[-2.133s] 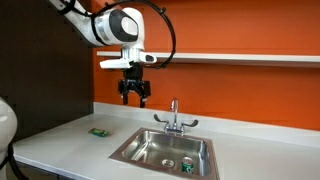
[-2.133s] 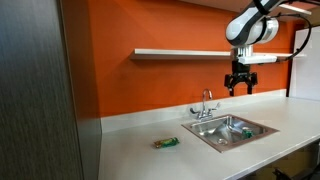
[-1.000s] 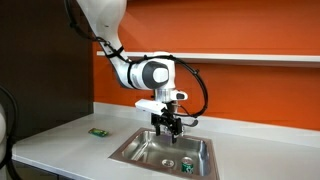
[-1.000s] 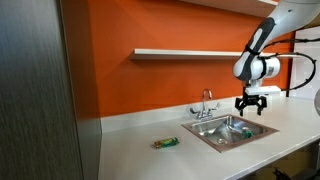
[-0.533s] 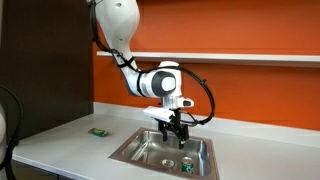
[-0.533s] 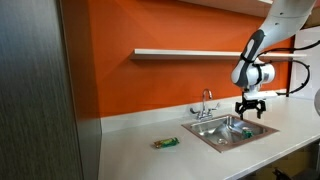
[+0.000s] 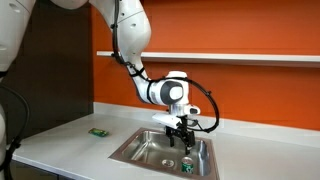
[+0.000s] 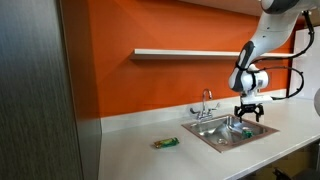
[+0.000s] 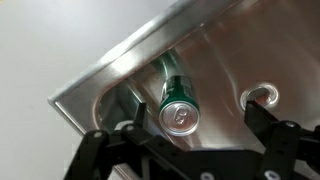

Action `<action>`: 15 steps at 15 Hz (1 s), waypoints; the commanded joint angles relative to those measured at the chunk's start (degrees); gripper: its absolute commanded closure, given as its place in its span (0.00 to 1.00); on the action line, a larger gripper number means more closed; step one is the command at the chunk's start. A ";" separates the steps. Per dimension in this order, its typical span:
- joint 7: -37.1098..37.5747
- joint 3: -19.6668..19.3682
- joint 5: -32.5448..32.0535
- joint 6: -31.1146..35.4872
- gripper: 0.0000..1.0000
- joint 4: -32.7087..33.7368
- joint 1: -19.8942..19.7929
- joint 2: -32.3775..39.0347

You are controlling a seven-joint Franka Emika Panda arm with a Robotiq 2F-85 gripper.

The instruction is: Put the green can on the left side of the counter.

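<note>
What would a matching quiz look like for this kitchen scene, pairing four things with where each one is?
Things:
1. small green cylindrical can with silvery top
2. flat green rectangular item
3. chrome faucet
4. thin white shelf

Places:
A. on the orange wall
B. inside the steel sink
C. lying on the pale counter, beside the sink
D. at the sink's back rim

Pairs: 1-B, 2-C, 3-D, 4-A.

A thin white shelf [image 8: 185, 52] runs level along a bright orange wall [image 8: 150, 95], which fills the space above and below the shelf. Beyond the shelf's free end, a tall grey wood-grain panel [image 8: 35, 90] stands at a right angle to the orange wall. In an exterior view, a dark brown surface [image 7: 45, 70] adjoins the orange just past the shelf's end. The light is even and soft.
</note>
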 commanded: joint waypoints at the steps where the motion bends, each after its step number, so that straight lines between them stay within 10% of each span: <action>1: -0.39 0.88 2.28 -0.14 0.00 4.59 -1.38 4.38; 15: -0.19 1.28 4.00 -1.13 0.00 10.25 -2.86 11.77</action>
